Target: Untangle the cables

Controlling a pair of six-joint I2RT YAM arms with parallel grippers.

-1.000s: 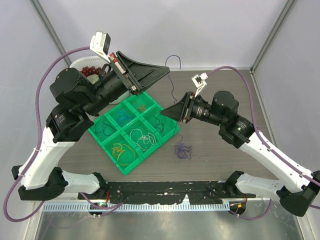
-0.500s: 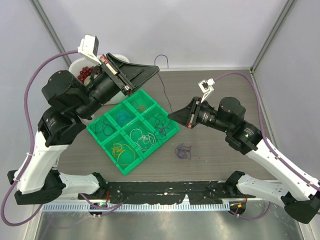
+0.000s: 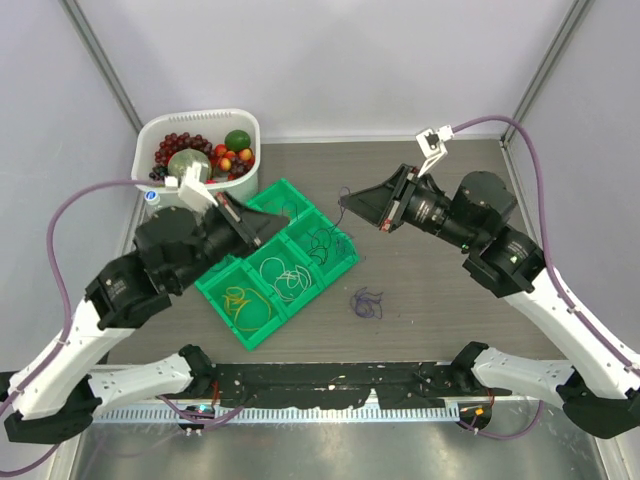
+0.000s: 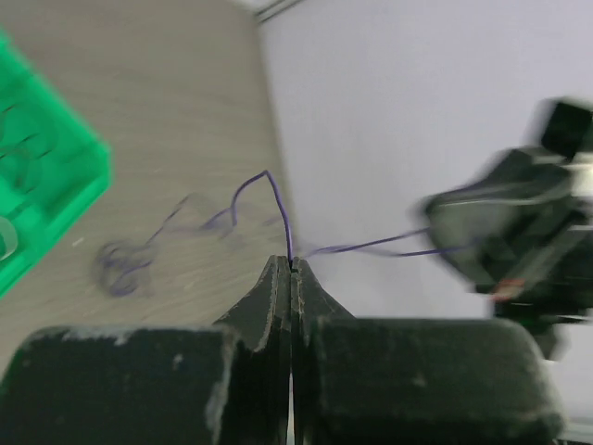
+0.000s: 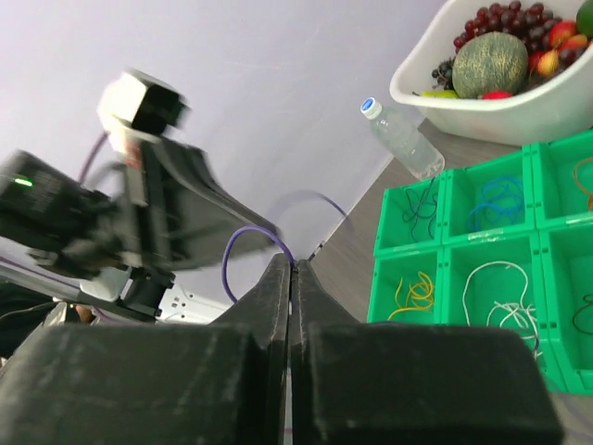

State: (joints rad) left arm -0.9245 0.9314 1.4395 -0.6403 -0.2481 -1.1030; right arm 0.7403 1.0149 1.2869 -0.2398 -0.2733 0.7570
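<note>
Over the green tray (image 3: 222, 312) the left gripper (image 4: 292, 269) has dropped, it and the right gripper (image 5: 293, 267) pinching the purple cable (image 4: 361, 247).

Left gripper (image 3: 280, 215) and right gripper (image 3: 352, 203) hang near the green tray (image 3: 302, 303); purple cables (image 3: 366, 302) lie beside it.
</note>
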